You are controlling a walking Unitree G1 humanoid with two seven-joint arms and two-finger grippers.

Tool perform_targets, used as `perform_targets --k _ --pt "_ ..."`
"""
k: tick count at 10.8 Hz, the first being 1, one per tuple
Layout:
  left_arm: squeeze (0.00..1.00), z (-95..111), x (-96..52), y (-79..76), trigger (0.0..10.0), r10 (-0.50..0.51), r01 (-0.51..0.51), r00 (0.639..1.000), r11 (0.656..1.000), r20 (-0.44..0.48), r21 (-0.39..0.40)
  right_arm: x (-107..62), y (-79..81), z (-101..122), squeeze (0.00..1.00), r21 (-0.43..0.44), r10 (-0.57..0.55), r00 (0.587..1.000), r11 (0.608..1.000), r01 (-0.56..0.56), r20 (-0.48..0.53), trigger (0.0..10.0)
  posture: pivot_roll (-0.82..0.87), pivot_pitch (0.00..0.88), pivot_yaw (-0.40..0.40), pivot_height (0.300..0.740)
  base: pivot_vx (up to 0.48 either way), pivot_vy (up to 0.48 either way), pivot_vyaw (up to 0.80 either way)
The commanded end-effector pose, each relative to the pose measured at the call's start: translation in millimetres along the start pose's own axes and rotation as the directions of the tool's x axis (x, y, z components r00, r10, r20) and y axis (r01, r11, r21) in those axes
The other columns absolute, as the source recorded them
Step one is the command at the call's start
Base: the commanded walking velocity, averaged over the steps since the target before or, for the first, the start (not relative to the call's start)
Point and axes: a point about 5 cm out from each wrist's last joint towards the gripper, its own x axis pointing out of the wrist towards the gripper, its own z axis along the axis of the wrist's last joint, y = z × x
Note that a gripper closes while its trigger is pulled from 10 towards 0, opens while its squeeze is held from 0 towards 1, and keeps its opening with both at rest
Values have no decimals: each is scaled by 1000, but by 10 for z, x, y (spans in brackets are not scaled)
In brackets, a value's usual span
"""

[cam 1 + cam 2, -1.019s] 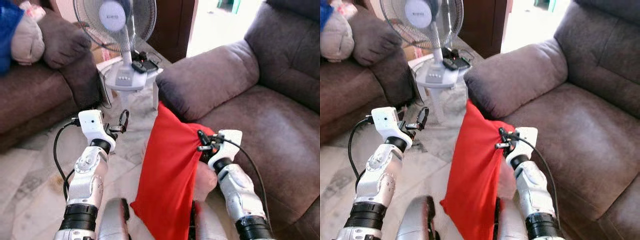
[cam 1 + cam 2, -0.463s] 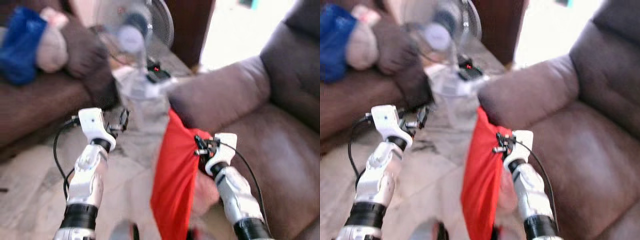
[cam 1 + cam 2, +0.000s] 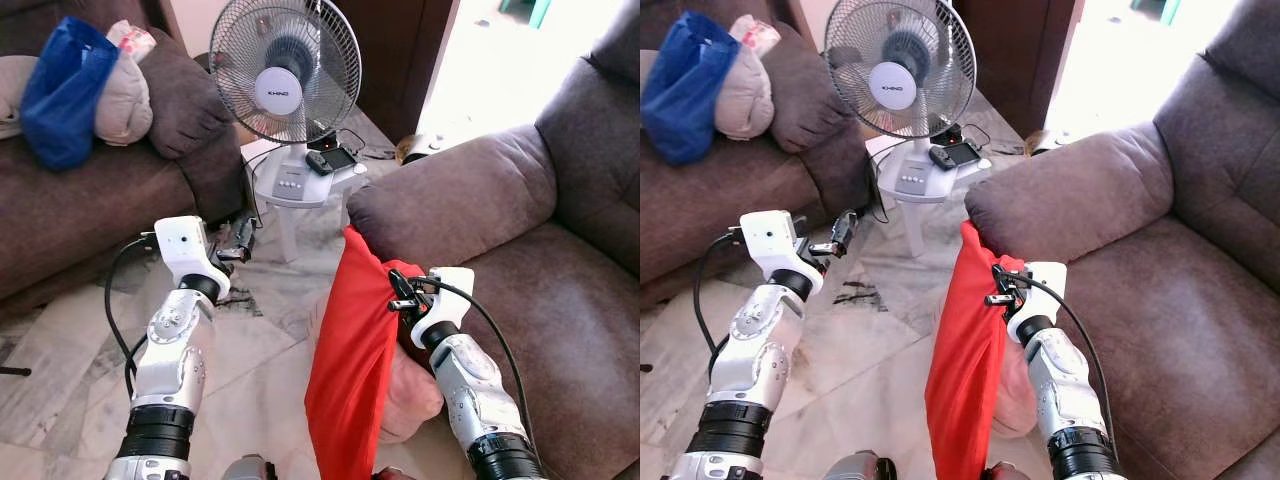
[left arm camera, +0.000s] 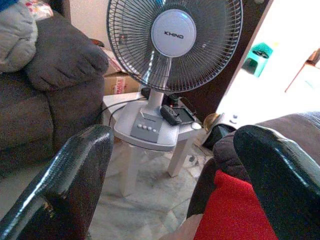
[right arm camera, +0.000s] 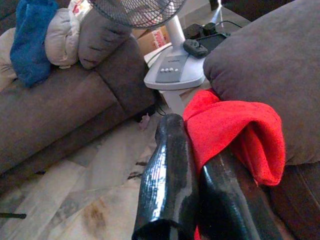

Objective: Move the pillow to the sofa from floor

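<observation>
The red pillow (image 3: 350,370) hangs upright in front of me, above the tiled floor, next to the armrest (image 3: 450,195) of the grey-brown sofa (image 3: 575,300) on my right. My right gripper (image 3: 402,300) is shut on the pillow's upper edge, and red cloth (image 5: 235,125) bunches between its black fingers (image 5: 167,180) in the right wrist view. A pale pink bulge (image 3: 412,385) shows beside the red cloth, under my right forearm. My left gripper (image 3: 243,240) is raised to the pillow's left, apart from it, open with nothing between its fingers (image 4: 75,185).
A table fan (image 3: 285,75) stands on a white stool (image 3: 300,185) straight ahead, with a remote and cables on the stool. A second brown sofa (image 3: 90,200) at the left holds a blue bag (image 3: 60,90) and a beige bundle. Marble floor lies between the sofas.
The camera has swung and lifted, so the fan and left sofa show more fully. The pillow stays in my right gripper and now hangs more edge-on. My left gripper stays open.
</observation>
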Motion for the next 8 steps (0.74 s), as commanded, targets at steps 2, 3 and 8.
perform_targets --k 2,3,8 --pt "0 89 20 19 10000 2 -3 1000 1000 29 22 87 52 338 0 -46 41 988 998 -35 146 10000 62 80 -31 740 0 0 0" --pt "0 106 32 24 10000 3 -4 999 1000 33 23 108 76 377 0 -51 51 986 998 -44 156 10000 65 76 -29 740 0 0 0" --pt "0 270 121 112 10000 22 -25 996 999 83 46 233 610 924 0 -23 288 893 954 -298 345 10000 71 57 -22 740 0 0 0"
